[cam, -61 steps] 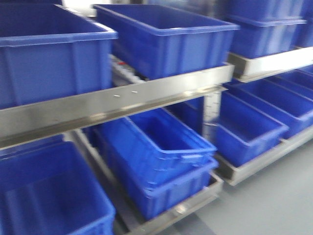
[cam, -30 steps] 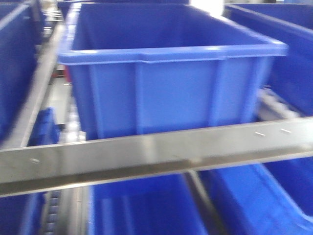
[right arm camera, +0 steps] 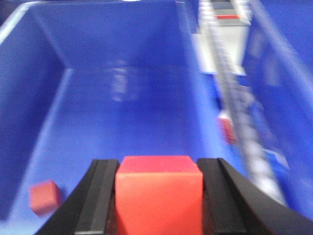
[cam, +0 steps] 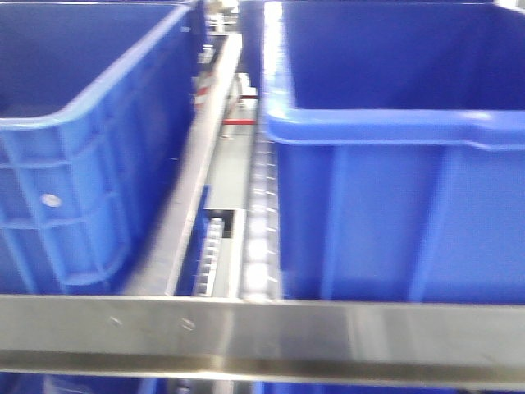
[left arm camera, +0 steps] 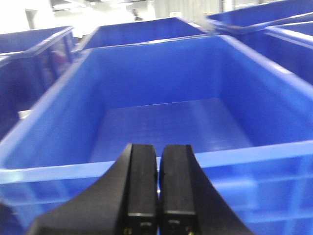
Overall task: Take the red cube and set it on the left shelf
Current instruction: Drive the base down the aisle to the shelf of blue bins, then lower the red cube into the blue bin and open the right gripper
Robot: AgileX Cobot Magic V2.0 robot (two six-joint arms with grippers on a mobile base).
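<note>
Here, the right tool (right arm camera: 159, 198) pinches a red cube (right arm camera: 159, 186) above a deep blue plastic bin (right arm camera: 122, 73); the left tool (left arm camera: 159, 186) is pressed together.

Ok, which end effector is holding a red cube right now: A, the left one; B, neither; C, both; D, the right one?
D: the right end effector is clamped on a red cube, while the left end effector is shut with nothing between its fingers.

View swung left — blue bin (cam: 394, 205) now right, shelf rail (cam: 262, 336) lower
</note>
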